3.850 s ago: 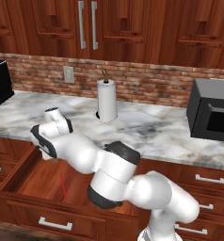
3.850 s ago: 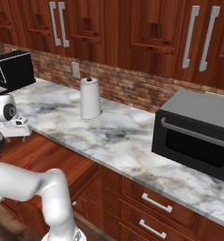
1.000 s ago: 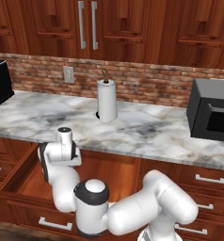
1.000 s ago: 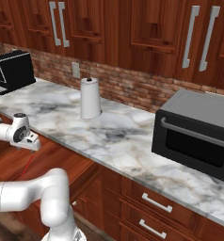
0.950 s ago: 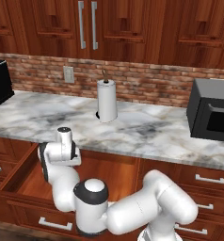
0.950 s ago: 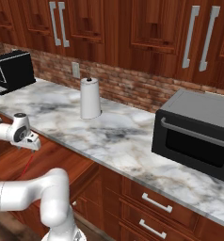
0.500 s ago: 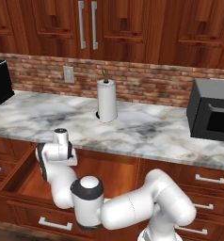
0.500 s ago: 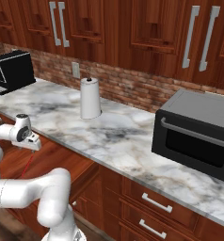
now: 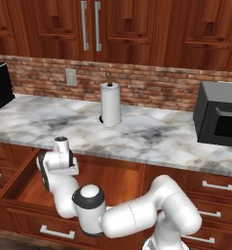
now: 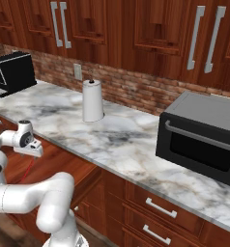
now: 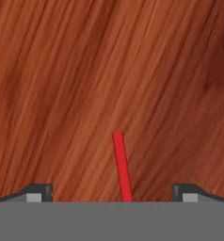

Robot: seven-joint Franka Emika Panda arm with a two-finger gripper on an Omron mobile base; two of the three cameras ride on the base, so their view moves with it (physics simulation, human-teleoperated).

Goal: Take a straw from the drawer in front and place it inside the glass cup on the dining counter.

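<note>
The drawer [image 9: 21, 172] of reddish-brown wood stands pulled out below the marble worktop, and my arm bends down into it. In the hand view the red straw [image 11: 122, 167] lies flat on the drawer floor [image 11: 109, 70]. It runs up from between the two dark fingertips [image 11: 38, 192] of my gripper [image 11: 113, 194], which is open, a little right of the middle of the gap. From the right base view, the straw [image 10: 27, 170] shows as a thin red line just below my hand [image 10: 30, 144]. The glass cup and the dining counter are out of view.
A paper towel roll [image 9: 110, 104] stands on the marble worktop [image 9: 152, 139] behind the drawer. A black microwave [image 10: 204, 137] sits to the right and a black coffee machine [image 10: 13, 72] to the left. Closed drawers with silver handles [image 9: 216, 185] lie at the right.
Since about four seconds ago the arm has folded down over the drawer. In the last second the hand has barely shifted, and the jaws have stayed open.
</note>
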